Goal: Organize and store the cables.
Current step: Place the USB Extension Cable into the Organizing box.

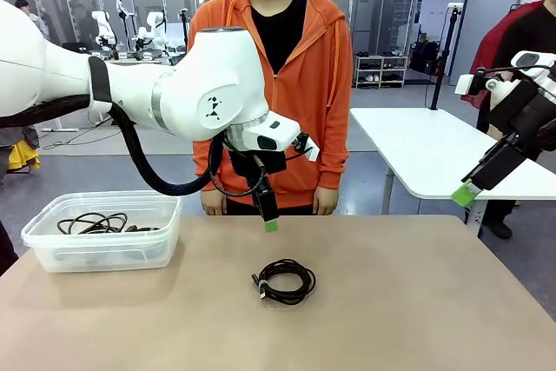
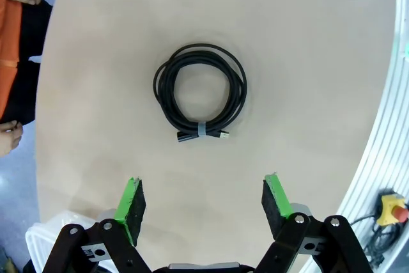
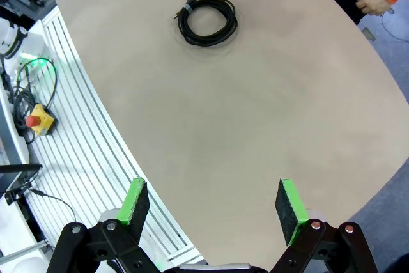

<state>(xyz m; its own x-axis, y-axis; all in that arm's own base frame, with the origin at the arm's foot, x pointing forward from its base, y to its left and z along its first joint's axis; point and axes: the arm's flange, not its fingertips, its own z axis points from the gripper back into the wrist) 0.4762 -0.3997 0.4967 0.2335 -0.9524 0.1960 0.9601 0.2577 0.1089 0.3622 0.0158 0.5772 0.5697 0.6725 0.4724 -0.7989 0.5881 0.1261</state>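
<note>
Coiled cable (image 1: 284,281): closest thing to the front camera, one black cord wound in a round loop, lying flat mid-worktop with nothing touching it. Wrist view shows a pale band (image 2: 201,131) pinching the coil next to its plugs.
Left end effector (image 1: 270,224): hanging above the worktop, at about 11 o'clock from the coil and near it, not touching. Green pads (image 2: 133,201) stand well apart with nothing between them, and the coil sits at 12 o'clock ahead of them in its own wrist cam.
Right end effector (image 1: 466,194): way off at 3 o'clock, up in the air past the worktop edge, fingers spread wide and holding nothing. Its wrist cam has the coil far off around 12 o'clock.
Bin (image 1: 104,254): clear plastic tub at 9 o'clock on the worktop, well apart from the loose coil, with more black cables (image 1: 94,223) already lying inside.
Worktop (image 1: 417,301): plain beige top, rounded corners.
Person (image 1: 287,84): orange hoodie, standing at 12 o'clock behind the far edge, hands (image 1: 325,202) down at their sides.
</note>
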